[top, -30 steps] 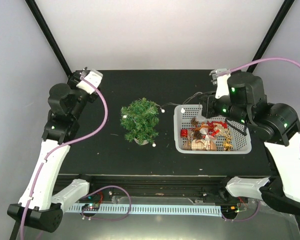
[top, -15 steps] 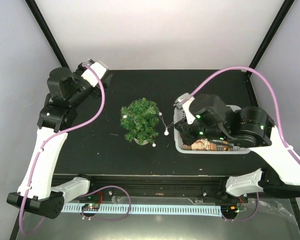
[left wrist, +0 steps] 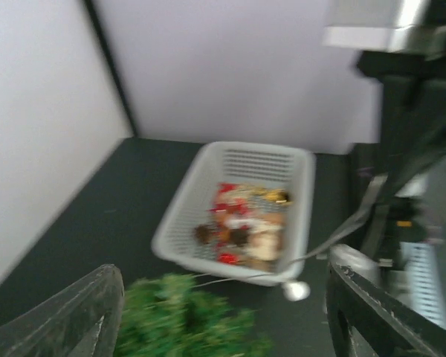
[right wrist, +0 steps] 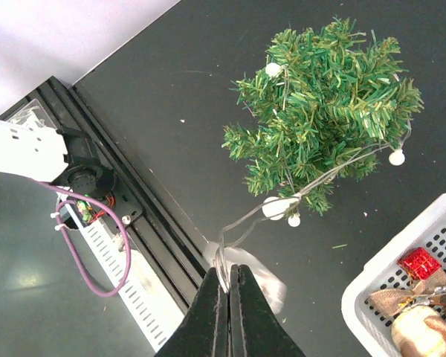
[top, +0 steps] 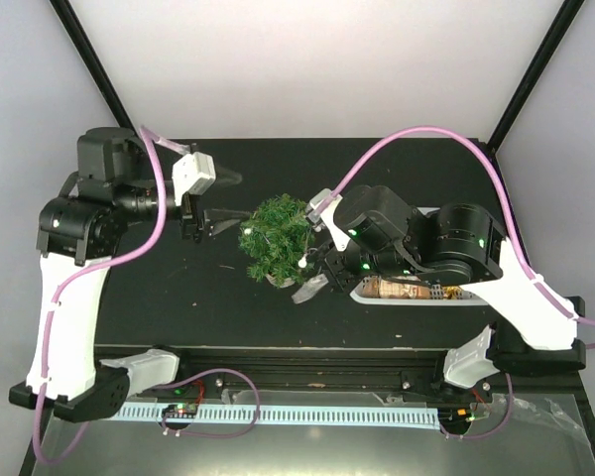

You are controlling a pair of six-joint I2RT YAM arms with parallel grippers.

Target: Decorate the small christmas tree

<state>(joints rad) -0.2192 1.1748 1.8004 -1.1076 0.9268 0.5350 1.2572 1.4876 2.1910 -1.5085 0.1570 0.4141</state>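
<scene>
Two arms have closed in on the small christmas tree (top: 280, 238) since half a second ago. In the overhead view the left gripper (top: 233, 195), then up near the far left corner of the table (top: 178, 307), now sits just left of the tree with its jaws spread and nothing between them. The right gripper (top: 307, 290) was over the basket (top: 416, 297) at the right. It now hangs at the tree's lower right edge, and its arm covers most of the basket. The tree has not moved: it stands upright at centre frame on the black table, left of the basket and apart from it.

The right wrist view shows what the overhead one cannot. Its fingers are pressed together on a thin clear string of lights (right wrist: 280, 206), which loops up from the fingertips to the tree's lower branches and runs across the foliage. White bulbs (right wrist: 273, 69) show at the tree's upper left, at its right edge and just beneath it. A corner of the basket with a red box (right wrist: 418, 262) fills the lower right.

The left wrist view is blurred. It looks over the treetop at the bottom of the frame toward the whole basket, its heap of ornaments uncovered, with one bulb beside the near wall.
</scene>
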